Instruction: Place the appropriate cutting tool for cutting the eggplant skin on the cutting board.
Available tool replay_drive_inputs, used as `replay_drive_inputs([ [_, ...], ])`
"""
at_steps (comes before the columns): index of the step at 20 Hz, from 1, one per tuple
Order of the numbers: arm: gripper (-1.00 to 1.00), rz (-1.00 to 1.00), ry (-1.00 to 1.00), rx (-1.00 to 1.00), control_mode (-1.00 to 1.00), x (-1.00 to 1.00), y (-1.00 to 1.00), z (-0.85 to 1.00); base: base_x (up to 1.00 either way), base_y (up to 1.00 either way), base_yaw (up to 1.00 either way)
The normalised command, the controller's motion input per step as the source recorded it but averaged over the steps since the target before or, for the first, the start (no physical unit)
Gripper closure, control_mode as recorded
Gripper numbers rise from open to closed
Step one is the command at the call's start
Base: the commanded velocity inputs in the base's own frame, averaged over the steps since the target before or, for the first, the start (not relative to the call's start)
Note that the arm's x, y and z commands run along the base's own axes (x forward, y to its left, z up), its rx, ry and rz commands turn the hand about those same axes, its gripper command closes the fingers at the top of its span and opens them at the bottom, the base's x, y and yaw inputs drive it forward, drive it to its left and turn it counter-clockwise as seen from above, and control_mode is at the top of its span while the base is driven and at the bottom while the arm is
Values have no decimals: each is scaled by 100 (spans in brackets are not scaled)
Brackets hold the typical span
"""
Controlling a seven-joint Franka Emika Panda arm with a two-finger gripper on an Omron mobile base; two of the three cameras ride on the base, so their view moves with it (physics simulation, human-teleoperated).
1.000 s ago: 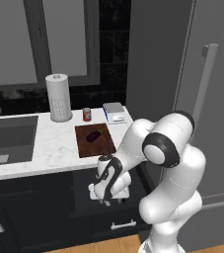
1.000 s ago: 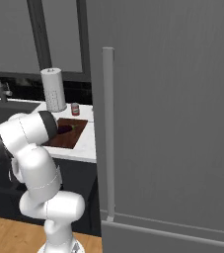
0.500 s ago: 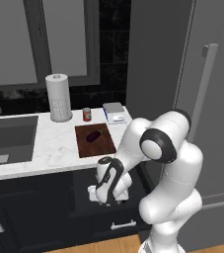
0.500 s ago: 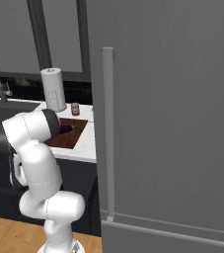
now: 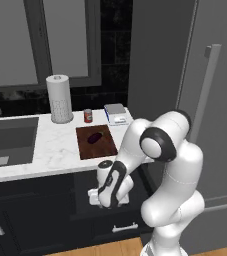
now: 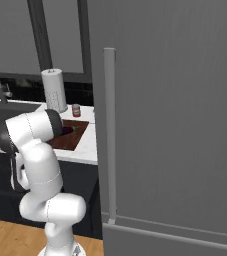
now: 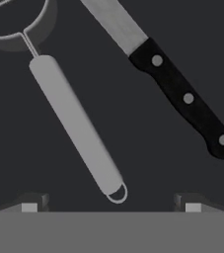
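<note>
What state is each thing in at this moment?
peeler: lying flat, ungrasped.
knife: lying flat beside it, apart.
gripper: open, above the peeler's handle end.
eggplant: resting on the board.
cutting board: flat on the counter, no tool on it.
fridge: door closed.

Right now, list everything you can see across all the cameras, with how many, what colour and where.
cutting board: one, reddish-brown, on the counter.
eggplant: one, dark purple, on the board.
paper towel roll: one, white, at the counter's back.
can: one, red, behind the board.
box: one, white and blue, right of the can.
sink: one, dark, left of the counter.
fridge: one, grey, beside the counter.
peeler: one, silvery-grey, on a dark surface.
knife: one, black-handled, beside the peeler.
gripper: one, open, above the peeler's handle end.
</note>
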Motion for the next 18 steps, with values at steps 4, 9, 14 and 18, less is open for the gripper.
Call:
replay_drive_inputs([
  [4, -100, 0, -3, 0, -100, 5, 1, -3, 0, 0, 0],
  [9, -100, 0, -1, -2, -100, 15, 0, -2, 0, 0, 0],
  [14, -100, 0, -2, -4, -100, 13, 3, -7, 0, 0, 0],
  [18, -100, 0, 0, -4, -100, 0, 18, -26, 0, 0, 0],
])
